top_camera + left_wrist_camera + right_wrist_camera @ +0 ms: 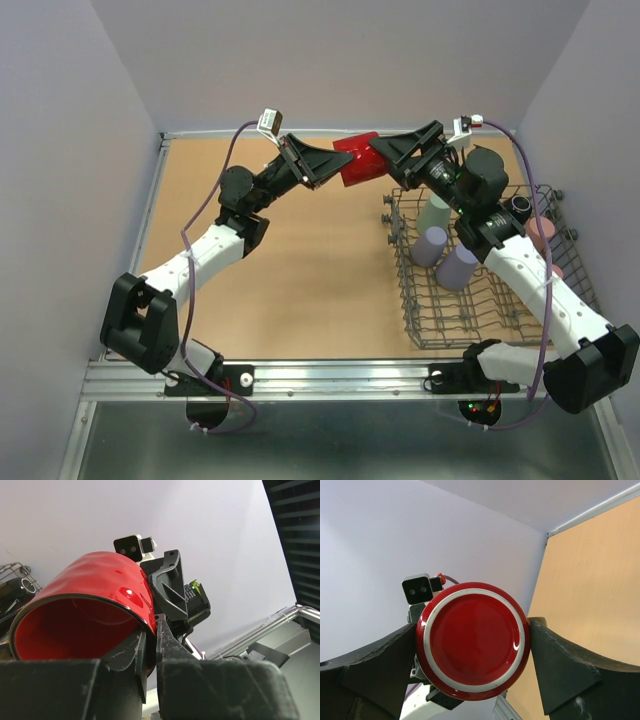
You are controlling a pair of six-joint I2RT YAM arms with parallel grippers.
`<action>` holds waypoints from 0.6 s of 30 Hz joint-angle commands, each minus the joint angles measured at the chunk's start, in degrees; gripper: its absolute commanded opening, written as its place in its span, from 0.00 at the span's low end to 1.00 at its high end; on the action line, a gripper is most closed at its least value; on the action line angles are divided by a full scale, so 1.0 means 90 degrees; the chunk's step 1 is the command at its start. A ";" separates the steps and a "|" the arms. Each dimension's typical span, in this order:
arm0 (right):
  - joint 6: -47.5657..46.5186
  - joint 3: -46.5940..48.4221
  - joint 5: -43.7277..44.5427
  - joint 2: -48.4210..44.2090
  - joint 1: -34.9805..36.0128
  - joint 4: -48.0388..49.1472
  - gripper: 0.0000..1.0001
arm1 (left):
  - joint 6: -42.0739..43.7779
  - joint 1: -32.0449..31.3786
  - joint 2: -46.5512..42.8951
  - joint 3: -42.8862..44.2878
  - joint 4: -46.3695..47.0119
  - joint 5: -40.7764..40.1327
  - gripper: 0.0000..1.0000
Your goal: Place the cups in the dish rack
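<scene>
The glossy red mug (358,160) hangs in the air over the far middle of the table, between both grippers. My left gripper (318,165) is shut on its rim wall, one finger inside and one outside, as the left wrist view (152,630) shows on the mug (95,585). My right gripper (400,160) spans the mug's base end; in the right wrist view (472,630) its fingers touch both sides of the mug (472,640). The dish rack (500,340) at the right holds a sage-green cup (433,212), two lavender cups (430,245), pink cups (540,232) and the dark mug (518,207).
The right arm reaches over the rack's far end. The table is walled at the back and on both sides. A metal rail runs along the near edge. A corner of the rack (15,570) shows at the left of the left wrist view.
</scene>
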 commanded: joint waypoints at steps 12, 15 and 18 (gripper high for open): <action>-0.0038 -0.0085 -0.0121 -0.0474 0.0396 0.0104 0.00 | 0.0275 -0.0314 -0.0458 -0.0167 0.0091 0.0397 0.24; -0.0087 -0.0153 0.0074 -0.0571 0.0396 0.0007 0.00 | 0.0364 -0.0324 -0.0546 -0.0294 -0.0143 0.0387 0.27; -0.0106 -0.0202 0.0192 -0.0620 0.0396 -0.0081 0.00 | 0.0393 -0.0305 -0.0595 -0.0372 -0.0202 0.0397 0.33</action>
